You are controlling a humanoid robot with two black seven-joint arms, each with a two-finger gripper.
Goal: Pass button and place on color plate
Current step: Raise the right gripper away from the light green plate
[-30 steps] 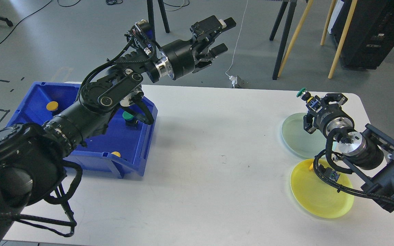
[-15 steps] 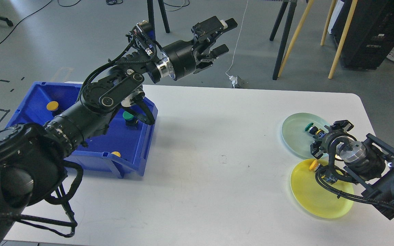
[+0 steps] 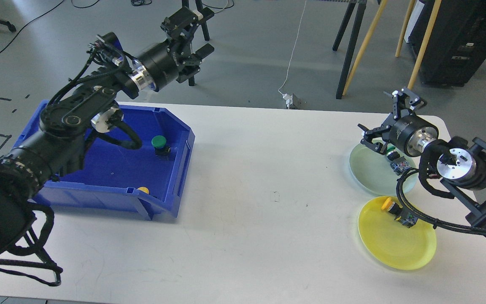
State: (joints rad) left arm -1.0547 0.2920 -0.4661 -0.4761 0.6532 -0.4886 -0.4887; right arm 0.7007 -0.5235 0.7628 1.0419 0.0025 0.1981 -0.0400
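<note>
A green button point(image 3: 395, 157) lies on the pale green plate point(image 3: 369, 171), partly hidden behind my right wrist. A yellow button point(image 3: 394, 208) lies on the yellow plate point(image 3: 395, 242). My right gripper point(image 3: 388, 120) is open and empty, raised just above the green plate's far edge. My left gripper point(image 3: 194, 29) is open and empty, held high beyond the table's far left edge. A green button point(image 3: 159, 143) and a yellow button point(image 3: 143, 190) sit in the blue bin point(image 3: 112, 198).
The blue bin stands on the left of the white table point(image 3: 247, 202). Both plates lie near the right edge. Chair and easel legs point(image 3: 355, 46) stand on the floor behind the table.
My right gripper let go of the green button onto the green plate, opened and rose back. My left arm swung left, away from the table's middle.
</note>
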